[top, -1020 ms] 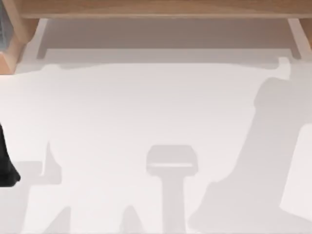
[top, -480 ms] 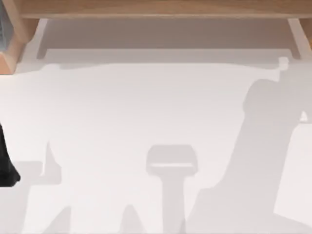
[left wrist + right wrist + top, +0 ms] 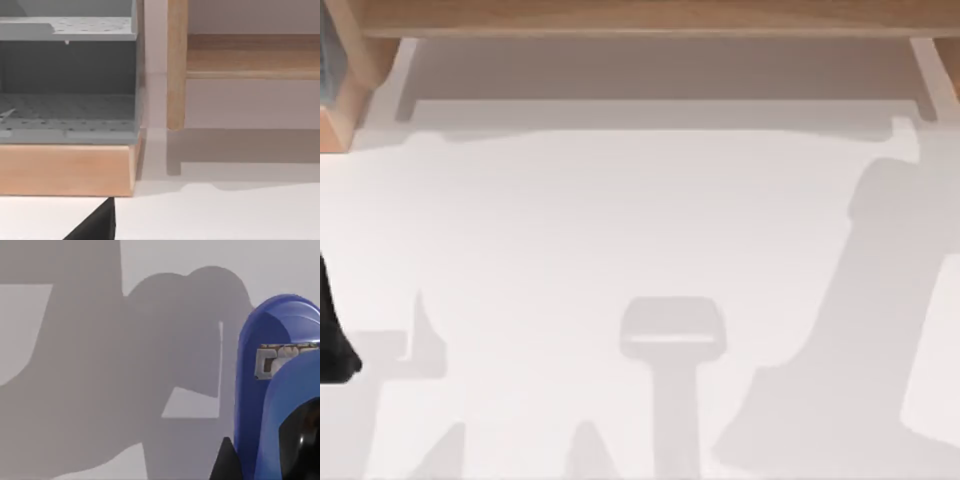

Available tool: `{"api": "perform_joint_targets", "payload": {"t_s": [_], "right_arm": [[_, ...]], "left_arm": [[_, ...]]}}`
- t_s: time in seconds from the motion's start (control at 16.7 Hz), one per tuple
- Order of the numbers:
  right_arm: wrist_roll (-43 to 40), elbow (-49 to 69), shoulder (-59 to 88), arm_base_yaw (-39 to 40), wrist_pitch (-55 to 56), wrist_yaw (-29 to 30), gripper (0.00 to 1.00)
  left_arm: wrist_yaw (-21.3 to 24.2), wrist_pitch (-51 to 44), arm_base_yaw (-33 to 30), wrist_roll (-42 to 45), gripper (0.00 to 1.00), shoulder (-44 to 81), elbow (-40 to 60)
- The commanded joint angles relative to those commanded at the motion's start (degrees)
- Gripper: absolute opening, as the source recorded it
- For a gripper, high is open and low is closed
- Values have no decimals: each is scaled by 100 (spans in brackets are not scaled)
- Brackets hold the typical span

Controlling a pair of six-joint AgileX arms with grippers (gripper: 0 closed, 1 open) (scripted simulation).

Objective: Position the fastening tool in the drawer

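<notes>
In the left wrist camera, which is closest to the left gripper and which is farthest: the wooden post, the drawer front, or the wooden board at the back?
Starting from the left gripper:
1. drawer front, just ahead of it.
2. wooden post, farther back, beside the drawer.
3. wooden board, at the very back, behind the post.

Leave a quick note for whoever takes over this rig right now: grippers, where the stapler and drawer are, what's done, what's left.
Left arm: parked at the table's left edge, facing the drawer, which is still closed.
Right gripper: right over the blue stapler; a dark fingertip sits beside it. Grip not confirmed.
Stapler is above the white table, not in the drawer.
Done: nothing yet.
Left: confirm the grasp, open the drawer, carry the stapler to the drawer, release it.
</notes>
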Motion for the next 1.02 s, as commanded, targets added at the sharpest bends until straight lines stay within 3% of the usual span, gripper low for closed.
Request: {"api": "perform_joint_targets", "payload": {"t_s": [0.6,1.02], "right_arm": [[218,-263,-102,-7,85,35,0],[218,-263,-102,-7,85,35,53]], "left_arm": [[0,0,0,0,100,0,0],[0,0,0,0,100,0,0]]}}
